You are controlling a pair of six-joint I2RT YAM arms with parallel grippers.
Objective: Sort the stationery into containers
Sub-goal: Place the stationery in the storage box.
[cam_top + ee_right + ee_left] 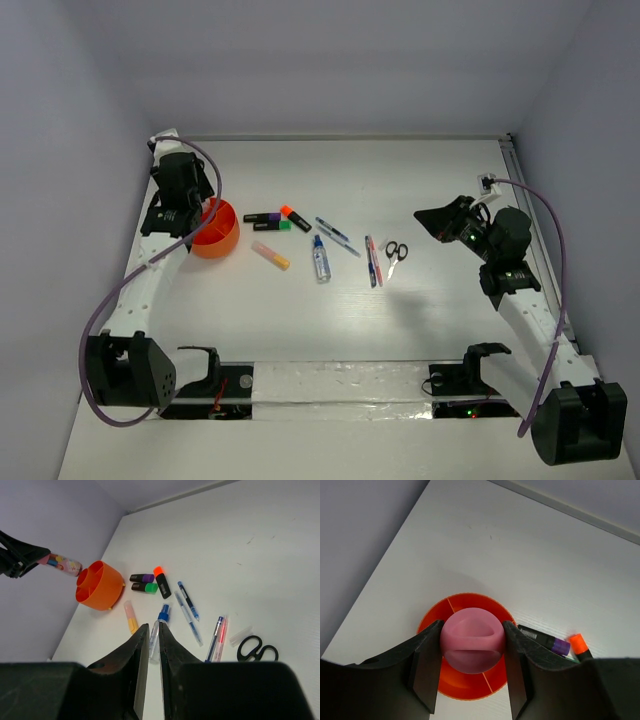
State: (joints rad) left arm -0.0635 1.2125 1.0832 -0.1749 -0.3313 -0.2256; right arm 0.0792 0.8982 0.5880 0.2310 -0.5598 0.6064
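My left gripper (472,630) is shut on the pink-capped bottle (472,641), holding it just above the orange container (465,599) with inner dividers. In the top view the left gripper (205,212) hangs over the container (218,238) at the left. On the table lie purple (262,217), green (272,226) and orange (296,218) highlighters, a yellow marker (270,255), a blue-capped bottle (321,259), thin pens (373,261) and small scissors (397,250). My right gripper (432,225) hovers at the right, its jaws a narrow slit apart and empty (153,627).
Two blue pens (187,600) lie between the highlighters and the blue and red pens (216,639). A clear cap (241,635) rests beside the scissors (257,649). Grey walls close in the table at the left, back and right.
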